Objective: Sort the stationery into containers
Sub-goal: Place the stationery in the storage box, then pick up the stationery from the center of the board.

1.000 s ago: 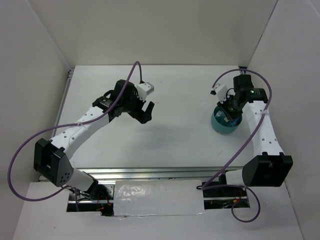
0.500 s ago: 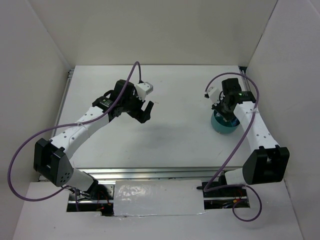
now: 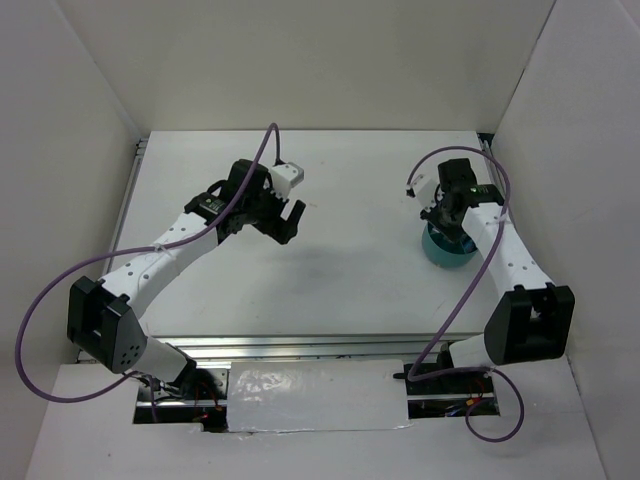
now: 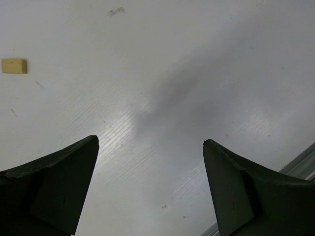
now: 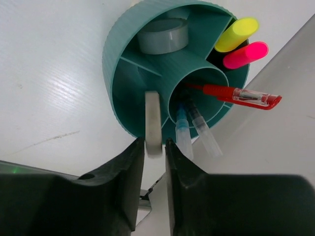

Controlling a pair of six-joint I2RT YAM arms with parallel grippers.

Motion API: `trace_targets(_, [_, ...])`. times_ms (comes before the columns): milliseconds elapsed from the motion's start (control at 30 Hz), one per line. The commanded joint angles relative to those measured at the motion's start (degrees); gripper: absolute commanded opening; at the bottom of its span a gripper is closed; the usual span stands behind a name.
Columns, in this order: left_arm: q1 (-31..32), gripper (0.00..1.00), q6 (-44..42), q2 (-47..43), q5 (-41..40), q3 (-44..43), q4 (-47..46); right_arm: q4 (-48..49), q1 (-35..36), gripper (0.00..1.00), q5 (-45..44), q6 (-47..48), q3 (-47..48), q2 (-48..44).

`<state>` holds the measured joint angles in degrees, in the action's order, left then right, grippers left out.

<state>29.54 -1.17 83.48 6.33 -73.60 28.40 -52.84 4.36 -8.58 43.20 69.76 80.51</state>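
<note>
Stationery goes into the teal cup (image 3: 446,255), which sits below the right hand (image 3: 447,222) from above; the left hand (image 3: 287,222) hangs released over the white tabletop (image 3: 350,280). Left wrist: a small tan block eraser (image 4: 14,66) lies well apart, likely the next to fetch. Right wrist: a thin whitish block stands edge-on between the fingertips over the ribbed plastic cup's outer compartment; gripped or let go, I cannot tell. Dropping it in is the step in hand.

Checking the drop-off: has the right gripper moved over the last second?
Yes: in the top view the right gripper has shifted left over the teal cup, which stayed put.
</note>
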Motion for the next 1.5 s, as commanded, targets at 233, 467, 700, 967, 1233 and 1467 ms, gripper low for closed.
trace_targets(233, [-4.3, 0.99, 15.6, 4.0, -16.9, -3.7, 0.3, -0.7, 1.7, 0.39, 0.1, -1.3, 3.9, 0.6])
trace_targets(467, [-11.9, 0.88, 14.7, 14.8, -25.1, -6.5, -2.7, -6.5, 4.8, 0.39, 7.4, -5.0, 12.1, -1.7])
trace_targets(700, [-16.3, 0.90, 18.8, 33.4, -26.0, -23.3, 2.2, -8.5, 5.4, 0.39, 11.8, -13.0, 14.1, -3.3])
trace_targets(967, [-15.0, 0.92, 19.8, 41.7, -25.9, -28.4, -3.4, -8.9, 4.3, 0.39, 12.3, -14.0, 12.6, -4.0])
trace_targets(1233, [-17.5, 0.79, 17.5, 48.4, -19.1, -32.1, -4.5, -9.7, 3.4, 0.39, 12.8, -14.1, 13.0, -4.1])
trace_targets(1467, [-19.9, 0.73, 1.9, 51.2, -9.8, -34.8, -3.4, -10.7, 2.7, 0.39, 13.2, -13.9, 13.7, -4.0])
